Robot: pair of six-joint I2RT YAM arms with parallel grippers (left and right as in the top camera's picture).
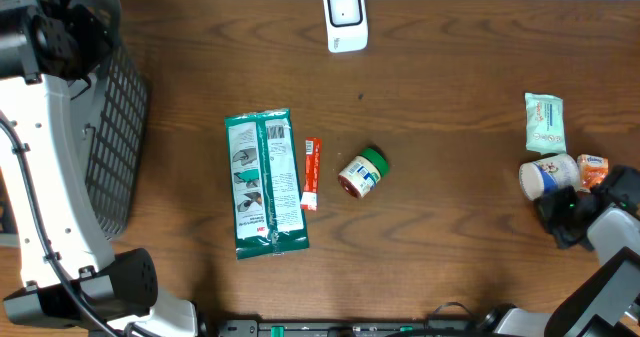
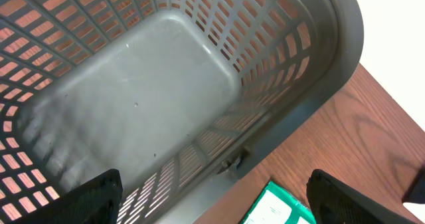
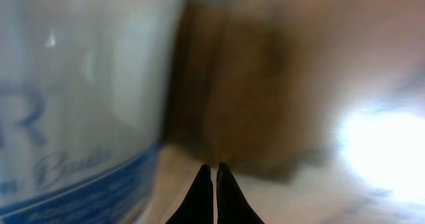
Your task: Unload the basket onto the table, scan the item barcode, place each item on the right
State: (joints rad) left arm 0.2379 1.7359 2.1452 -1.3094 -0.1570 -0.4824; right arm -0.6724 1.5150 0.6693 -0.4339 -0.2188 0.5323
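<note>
The white barcode scanner (image 1: pixel 345 18) stands at the table's far edge. Mid-table lie a green packet (image 1: pixel 265 182), a thin red stick pack (image 1: pixel 311 173) and a small jar with a green lid (image 1: pixel 362 172). At the right edge are a pale wipes pack (image 1: pixel 545 122), a white tub (image 1: pixel 548 175) and an orange pack (image 1: pixel 593 167). My right gripper (image 3: pixel 214 184) is shut on nothing, just beside the white tub (image 3: pixel 66 98), whose blue print fills the left of the right wrist view. My left gripper (image 2: pixel 216 207) hangs open and empty over the basket (image 2: pixel 166 84).
The dark mesh basket (image 1: pixel 115 127) sits at the left edge of the table, its inside bare. A corner of the green packet (image 2: pixel 279 207) shows just past the basket's rim. The right arm's body (image 1: pixel 610 237) reaches in from the lower right.
</note>
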